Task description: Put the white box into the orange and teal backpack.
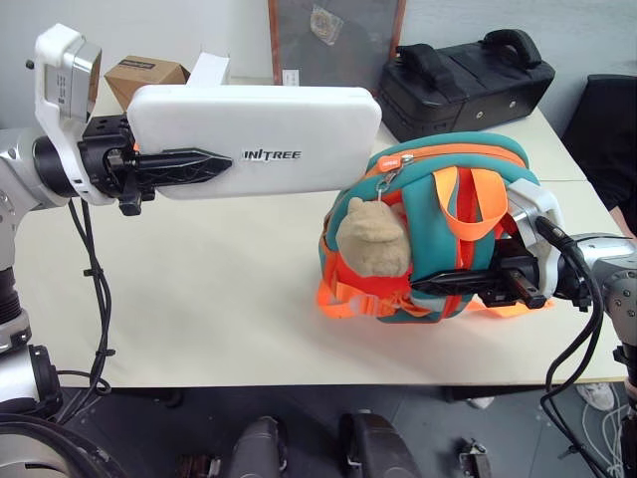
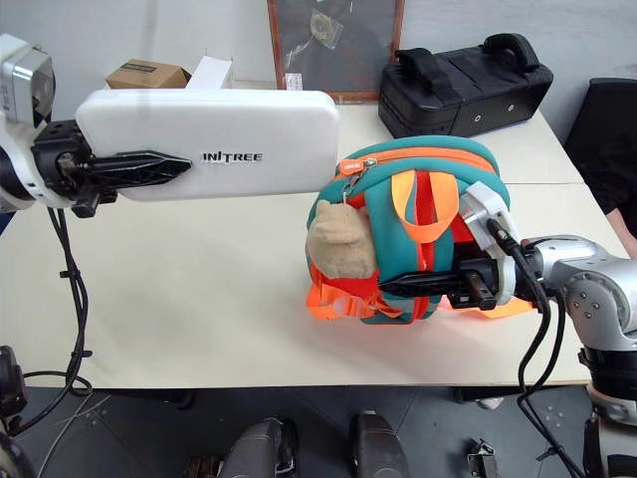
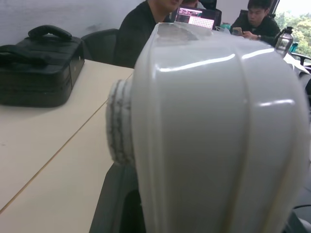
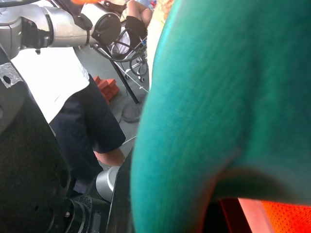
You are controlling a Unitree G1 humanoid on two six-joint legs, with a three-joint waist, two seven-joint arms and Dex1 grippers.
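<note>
A: Starting at the left, what do you see?

B: The left gripper (image 1: 199, 165) has its black fingers (image 1: 184, 164) clamped on the near short end of the white box (image 1: 269, 134), one finger lying across the lettered top. The box is held flat and level in the air above the counter (image 1: 199, 289), its long side running rightward.

A: And behind it?

B: A small brown cardboard box (image 1: 144, 78) and a white carton (image 1: 209, 68) stand at the far edge of the counter, partly hidden by the held box.

A: Where does the white box end?

B: Its far end reaches the top left of the orange and teal backpack (image 1: 438, 229), just beside the zipper pull; I cannot tell whether they touch. The backpack stands upright on the counter with a tan plush toy (image 1: 373, 239) hanging on its front.

A: Further right?

B: The right gripper (image 1: 468, 284) comes in level from the right, fingers (image 1: 453, 284) pinched narrow on the backpack's lower front, among the orange webbing. A black hard case (image 1: 463, 80) sits on the counter behind the backpack, well apart from it. In the left wrist view, people sit beyond the counter.
</note>
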